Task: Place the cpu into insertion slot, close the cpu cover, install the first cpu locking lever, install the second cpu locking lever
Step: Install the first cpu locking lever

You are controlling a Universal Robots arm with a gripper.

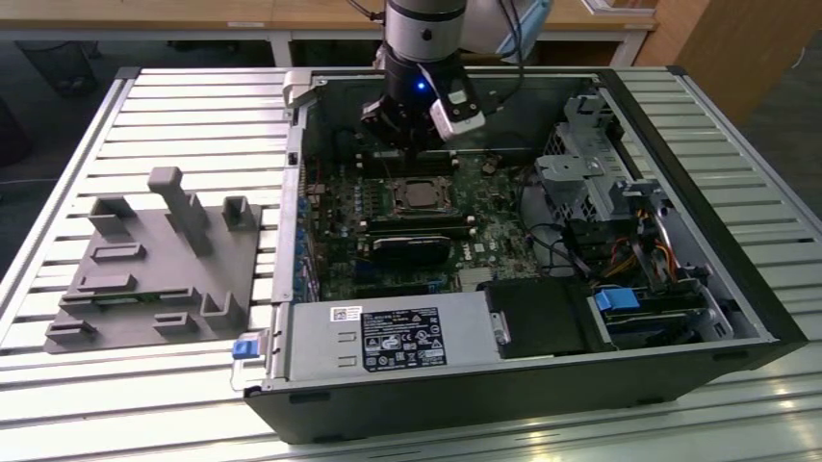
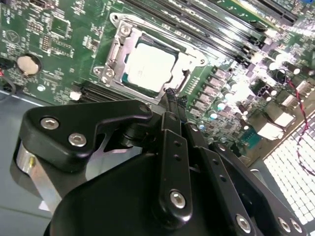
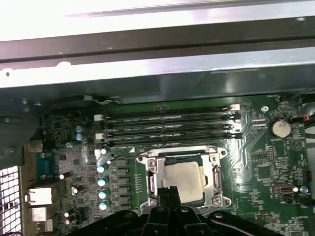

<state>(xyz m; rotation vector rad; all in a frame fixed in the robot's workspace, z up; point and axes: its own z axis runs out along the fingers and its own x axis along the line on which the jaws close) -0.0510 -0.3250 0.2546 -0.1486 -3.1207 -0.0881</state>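
The cpu, a silvery-grey square chip, lies in the insertion slot on the green board. The cpu cover, a thin metal frame, lies flat around it, and the chip's top shows through the window. My gripper hangs just above the socket's edge with its black fingers pressed together and nothing between them. In the first wrist view the gripper overlaps the near edge of the cpu. In the exterior view the gripper sits inside the open computer case, just behind the cpu.
Long black memory slots run beside the socket. A black heatsink block lies in front of it. Drive cages and cables fill the case on the exterior view's right. A grey parts fixture stands on the slatted table.
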